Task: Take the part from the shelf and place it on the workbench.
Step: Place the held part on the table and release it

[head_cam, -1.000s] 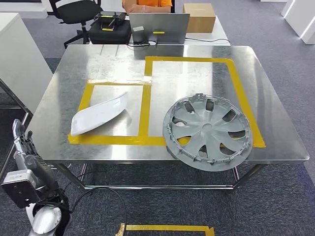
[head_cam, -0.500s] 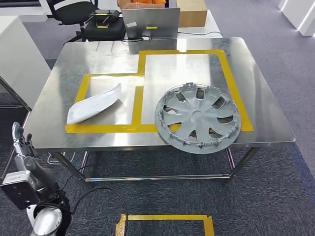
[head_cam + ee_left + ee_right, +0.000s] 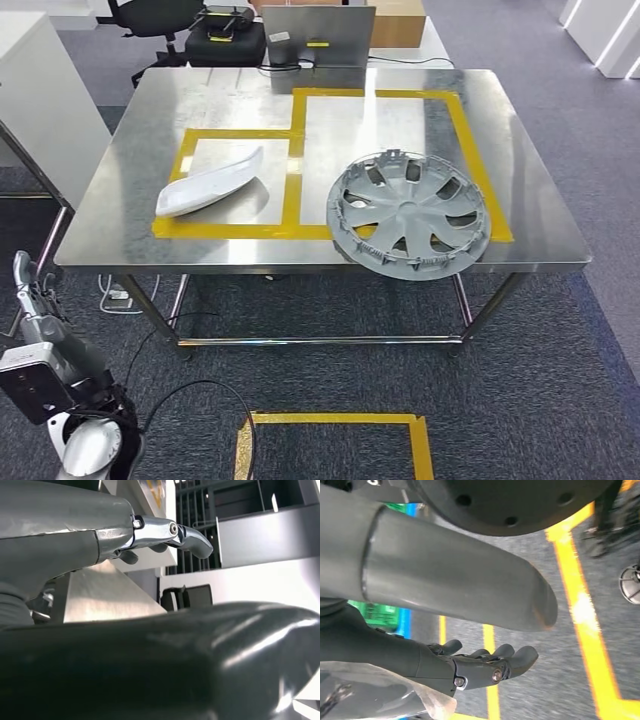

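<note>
Both parts on worktop (image 3: 113, 190): hubcap (image 3: 407, 215), white trim (image 3: 207, 185) | left hand (image 3: 34, 300) hangs spread, empty, well below-left | right hand (image 3: 486, 665) spread | we'd keep arms clear of the edge.

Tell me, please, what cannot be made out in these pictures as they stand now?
- Laptop, head view: only its back faces the camera.
- Cardboard box, head view: its top is partly cut off by the top edge.
- Left hand, left wrist view: a dark rounded cover in front hides most of it.
- Right hand, right wrist view: the grey thumb crosses in front; the floor beyond is blurred.
</note>
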`<act>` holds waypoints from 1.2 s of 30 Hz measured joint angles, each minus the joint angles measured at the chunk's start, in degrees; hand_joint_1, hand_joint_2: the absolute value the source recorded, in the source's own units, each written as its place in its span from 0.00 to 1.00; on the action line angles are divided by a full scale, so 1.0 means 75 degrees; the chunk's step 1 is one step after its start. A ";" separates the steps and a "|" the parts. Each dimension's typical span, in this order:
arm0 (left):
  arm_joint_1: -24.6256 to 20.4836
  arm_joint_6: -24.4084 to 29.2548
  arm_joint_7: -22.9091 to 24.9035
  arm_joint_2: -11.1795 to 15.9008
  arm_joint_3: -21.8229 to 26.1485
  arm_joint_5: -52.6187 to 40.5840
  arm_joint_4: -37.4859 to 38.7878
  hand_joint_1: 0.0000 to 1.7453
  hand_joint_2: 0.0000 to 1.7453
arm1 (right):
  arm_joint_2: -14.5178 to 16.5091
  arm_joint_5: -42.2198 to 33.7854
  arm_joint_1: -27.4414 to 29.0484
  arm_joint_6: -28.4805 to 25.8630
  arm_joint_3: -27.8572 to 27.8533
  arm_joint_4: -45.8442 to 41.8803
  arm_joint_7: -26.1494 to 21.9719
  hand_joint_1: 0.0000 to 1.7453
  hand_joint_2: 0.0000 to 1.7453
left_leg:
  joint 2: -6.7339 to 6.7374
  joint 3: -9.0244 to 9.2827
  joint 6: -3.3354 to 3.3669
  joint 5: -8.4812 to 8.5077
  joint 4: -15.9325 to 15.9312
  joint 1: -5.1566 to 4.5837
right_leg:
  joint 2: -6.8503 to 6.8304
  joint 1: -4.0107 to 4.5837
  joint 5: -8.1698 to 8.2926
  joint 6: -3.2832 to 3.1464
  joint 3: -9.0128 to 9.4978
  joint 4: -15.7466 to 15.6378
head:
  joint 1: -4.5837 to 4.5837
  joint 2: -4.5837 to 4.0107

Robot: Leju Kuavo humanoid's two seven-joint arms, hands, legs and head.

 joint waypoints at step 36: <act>0.0186 0.0012 0.0012 0.0026 0.0081 0.0006 0.0042 0.00 0.00 | 0.0026 0.0056 0.0002 -0.0014 -0.0001 -0.0039 -0.0033 0.00 0.00 | 0.0017 -0.0753 0.0013 0.0508 0.0126 -0.0027 | -0.0005 0.0009 -0.0567 0.0039 0.0005 0.1540 | 0.0049 0.0001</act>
